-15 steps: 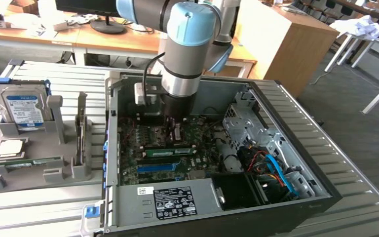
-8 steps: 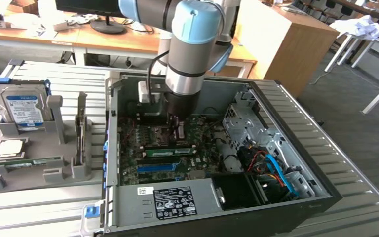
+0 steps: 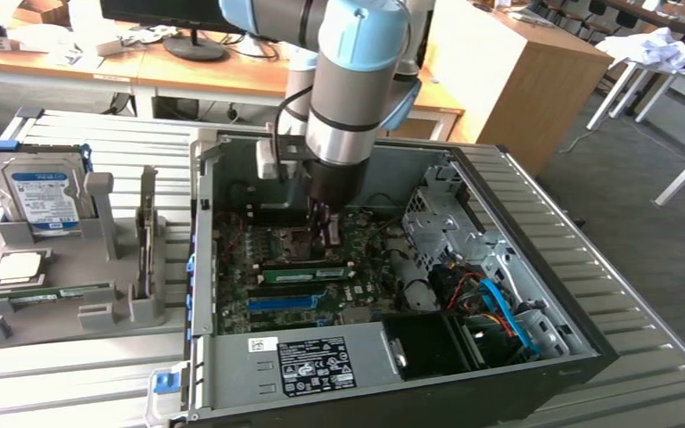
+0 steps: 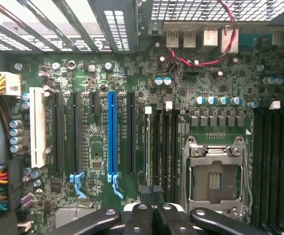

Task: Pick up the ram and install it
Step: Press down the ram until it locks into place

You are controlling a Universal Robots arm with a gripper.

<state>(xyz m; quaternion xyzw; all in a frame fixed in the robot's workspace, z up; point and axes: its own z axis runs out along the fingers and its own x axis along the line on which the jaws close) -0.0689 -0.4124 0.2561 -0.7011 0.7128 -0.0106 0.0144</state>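
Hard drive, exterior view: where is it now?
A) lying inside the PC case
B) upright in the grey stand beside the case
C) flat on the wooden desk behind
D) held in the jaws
B: the silver hard drive, blue-white label facing out, stands upright in the grey stand on the exterior view's left, outside the open PC case.

We see a blue-white label (image 3: 43, 192) and a black sticker (image 3: 315, 365), but we cannot read their words.
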